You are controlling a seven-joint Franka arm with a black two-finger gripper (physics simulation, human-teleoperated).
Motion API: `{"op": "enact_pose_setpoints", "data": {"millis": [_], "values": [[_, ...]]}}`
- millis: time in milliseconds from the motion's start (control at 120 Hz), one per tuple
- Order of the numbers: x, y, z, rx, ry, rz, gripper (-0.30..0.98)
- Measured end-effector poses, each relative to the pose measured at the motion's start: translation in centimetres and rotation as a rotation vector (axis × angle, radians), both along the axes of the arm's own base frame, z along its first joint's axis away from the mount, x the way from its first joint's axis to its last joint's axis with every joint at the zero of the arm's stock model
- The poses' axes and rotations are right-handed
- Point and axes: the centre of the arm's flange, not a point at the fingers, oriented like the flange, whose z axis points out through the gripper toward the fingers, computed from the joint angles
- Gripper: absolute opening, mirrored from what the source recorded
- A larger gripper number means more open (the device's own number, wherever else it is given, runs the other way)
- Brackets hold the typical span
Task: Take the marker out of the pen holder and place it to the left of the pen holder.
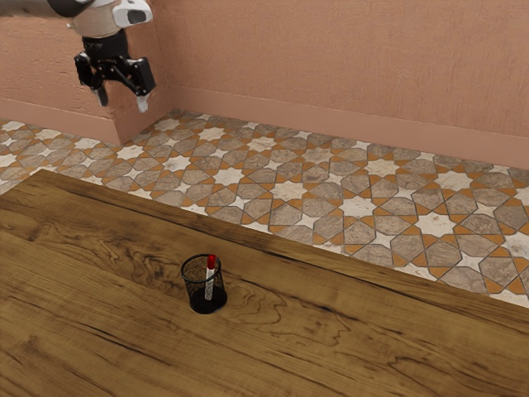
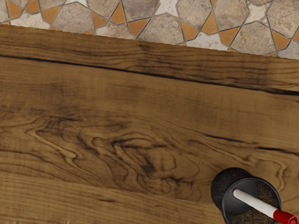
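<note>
Though red-capped — a white marker (image 2: 254, 203)

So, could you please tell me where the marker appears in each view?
Exterior view: marker upright in the black mesh pen holder, left of and below the picture's centre.
Wrist view: near one corner; its white barrel crosses the holder's rim, red cap toward that corner.
Shared landmark: the table edge against patterned floor tiles.

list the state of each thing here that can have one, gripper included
gripper: open, raised, nothing between its fingers
marker: inside the pen holder, red end up, poking above the rim
pen holder: upright on the table, holding the marker
</note>
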Motion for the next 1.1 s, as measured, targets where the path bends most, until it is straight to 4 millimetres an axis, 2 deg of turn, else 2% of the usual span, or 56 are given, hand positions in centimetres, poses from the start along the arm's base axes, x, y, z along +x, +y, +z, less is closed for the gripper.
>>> {"op": "enact_pose_setpoints", "data": {"millis": [42, 92, 192, 233, 267, 342, 425, 475, 517, 600, 675, 725, 800, 875, 975, 1100], "values": [[-0.1, 1.3, 0.1, 0.004, 0.002, 0.014, 0.67], [-0.1, 1.5, 0.2, 0.005, 0.005, 0.007, 0.67], [0.1, 1.2, 0.2, 0.000, 0.008, -0.016, 0.67], [0.7, -0.2, 0.1, -0.005, -0.005, -0.038, 0.67], [2.3, -2.6, -1.5, -0.001, -0.004, -0.069, 0.67], [6.3, -7.9, -7.4, 0.012, 0.013, -0.123, 0.67], [9.3, -11.2, -13.2, 0.019, 0.020, -0.138, 0.67], [10.4, -12.9, -16.3, 0.002, 0.026, -0.138, 0.67], [11.0, -13.6, -18.7, -0.039, 0.038, -0.116, 0.67], [11.4, -13.4, -22.7, -0.124, 0.083, -0.031, 0.67], [10.7, -10.6, -25.6, -0.164, 0.142, 0.093, 0.67], [10.2, -9.4, -26.8, -0.189, 0.178, 0.164, 0.67], [9.3, -8.7, -27.8, -0.221, 0.224, 0.244, 0.67], [7.4, -8.3, -28.7, -0.264, 0.283, 0.316, 0.67], [4.9, -8.2, -29.2, -0.305, 0.336, 0.391, 0.67], [3.1, -8.2, -29.5, -0.343, 0.355, 0.464, 0.67]]}}
